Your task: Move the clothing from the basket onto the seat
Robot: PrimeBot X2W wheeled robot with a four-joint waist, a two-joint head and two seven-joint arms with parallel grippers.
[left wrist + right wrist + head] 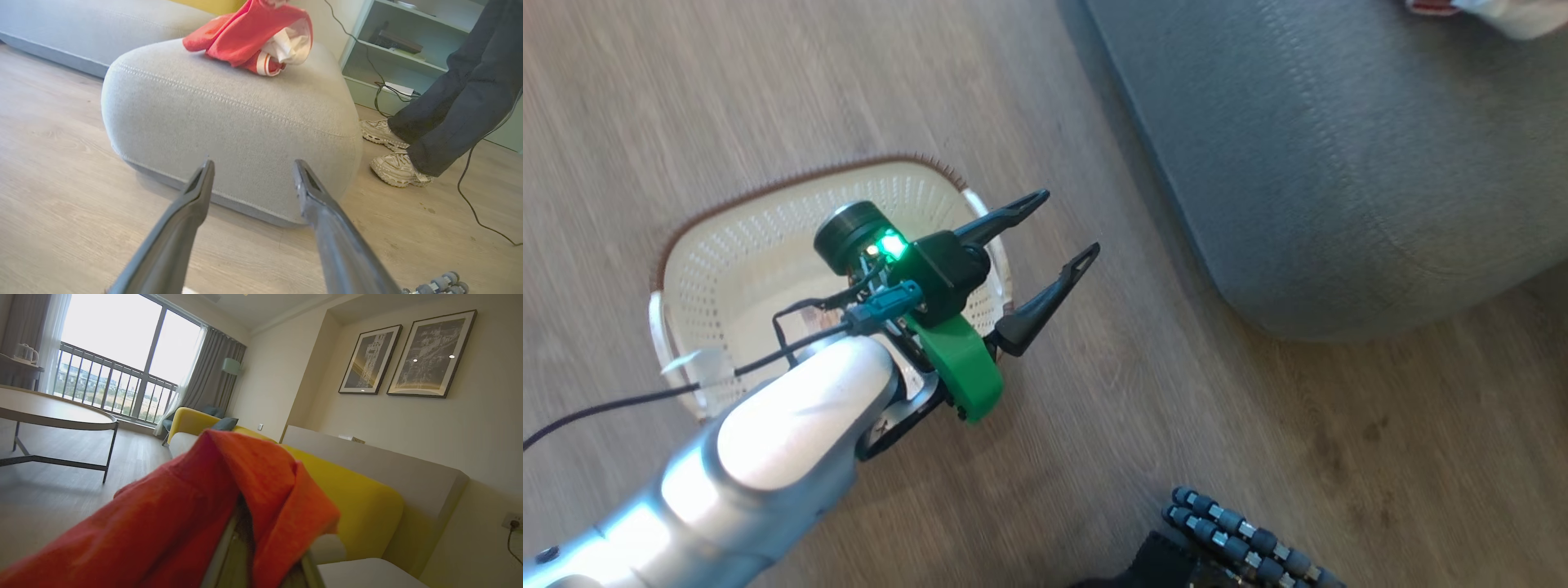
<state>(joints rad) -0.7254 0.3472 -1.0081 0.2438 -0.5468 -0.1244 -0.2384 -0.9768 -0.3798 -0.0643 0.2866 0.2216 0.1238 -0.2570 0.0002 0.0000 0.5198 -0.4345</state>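
The cream basket [768, 237] stands on the wood floor, and what shows of its inside is bare plastic; my left arm hides part of it. Above the basket's right rim, my left gripper [1070, 224] is open and holds nothing. In the left wrist view the same gripper [253, 163] faces the grey seat [229, 122]. The red and white clothing [253, 36] lies bunched on top of the seat and rises out of that view. Red clothing [184, 522] is draped over my right gripper [253, 535], which is shut on it. A bit of the clothing [1429, 6] shows on the seat [1339, 163].
A person's dark-trousered legs and pale shoes [396, 163] stand beside the seat, near a pale shelf unit [408, 49] with trailing cables [470, 204]. My base rollers [1241, 539] are at the bottom. A round table [53, 412] and a yellow sofa [351, 498] lie beyond.
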